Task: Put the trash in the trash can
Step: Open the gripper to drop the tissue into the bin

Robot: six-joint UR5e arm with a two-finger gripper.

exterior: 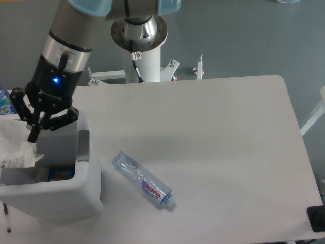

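Tabletop: white, carries bin and bottle. Bin: white, at left front, grey panel on right rim, coloured item visible inside. Arm reaches down from upper left; pincer over bin's rear left, fingers together, clamped on wrapper. Wrapper: crumpled, translucent white, hanging at bin's left rim above opening. Bottle: clear, crushed, pink-white label, lying diagonally on tabletop just right of bin, not touching. Blue-labelled bottle: at far left edge, mostly cut off.

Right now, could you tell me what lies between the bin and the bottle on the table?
Nothing: in the camera view only bare white tabletop separates the bin from the bottle.
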